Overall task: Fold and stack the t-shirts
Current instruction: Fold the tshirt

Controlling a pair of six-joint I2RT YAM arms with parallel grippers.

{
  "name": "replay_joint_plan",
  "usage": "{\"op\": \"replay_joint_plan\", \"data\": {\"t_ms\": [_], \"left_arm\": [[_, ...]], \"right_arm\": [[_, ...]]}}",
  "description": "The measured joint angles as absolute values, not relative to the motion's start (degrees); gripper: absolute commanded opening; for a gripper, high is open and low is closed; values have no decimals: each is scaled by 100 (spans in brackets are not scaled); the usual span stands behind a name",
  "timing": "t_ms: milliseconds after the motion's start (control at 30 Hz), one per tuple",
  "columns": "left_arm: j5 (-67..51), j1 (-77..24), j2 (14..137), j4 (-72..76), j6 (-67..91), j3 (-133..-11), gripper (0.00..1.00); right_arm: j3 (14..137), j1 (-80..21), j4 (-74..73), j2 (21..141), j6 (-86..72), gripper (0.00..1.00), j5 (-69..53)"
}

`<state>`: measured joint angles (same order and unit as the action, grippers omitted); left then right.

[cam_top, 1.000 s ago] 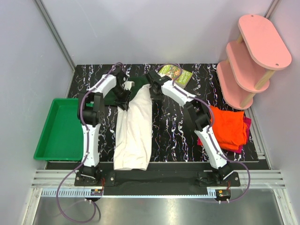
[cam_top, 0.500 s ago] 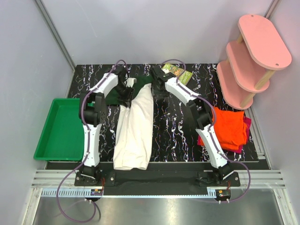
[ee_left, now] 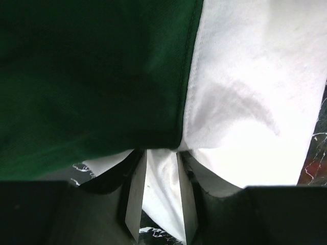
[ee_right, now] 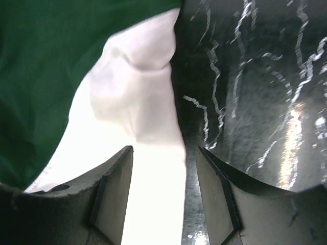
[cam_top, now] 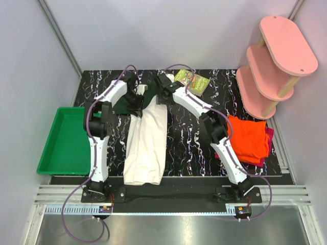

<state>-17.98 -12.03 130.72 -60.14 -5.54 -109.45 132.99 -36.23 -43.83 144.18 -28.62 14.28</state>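
Observation:
The cream-white t-shirt lies as a long narrow strip down the left-middle of the table, its dark green sleeves bunched at the far end. My left gripper is at that far end, part open over a fold of white cloth beside the green sleeve. My right gripper is at the shirt's far right corner. Its jaws stand wide open with the white cloth edge lying between them. The orange t-shirt lies folded on the magenta-red one at the right.
A green tray sits off the table's left edge. A small green book lies at the far edge behind the right gripper. A pink tiered shelf stands at the far right corner.
My right gripper has moved slightly left along the far end of the shirt, and the shirt's top right edge is about where it was. My left gripper has stayed in place.

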Motion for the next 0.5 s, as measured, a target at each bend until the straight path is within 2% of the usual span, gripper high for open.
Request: {"op": "replay_joint_plan", "data": {"t_ms": [300,400,433,500], "left_arm": [[-1623,-1059,12396,-5986,-751,-10298,36],[-1612,-980,12248,-6012,-812,-10149,36],[-1610,-954,12237,-6014,-819,-10147,35],[-1592,-897,12230,-5983,-840,-10147,34]], "right_arm": [[13002,-3673,-4357,14418,-2961,57,1446],[12971,-3658,-4370,14424,-3013,44,1446],[12971,-3653,-4379,14431,-3044,36,1437],[12975,-3640,-4431,14453,-3081,31,1431]]}}
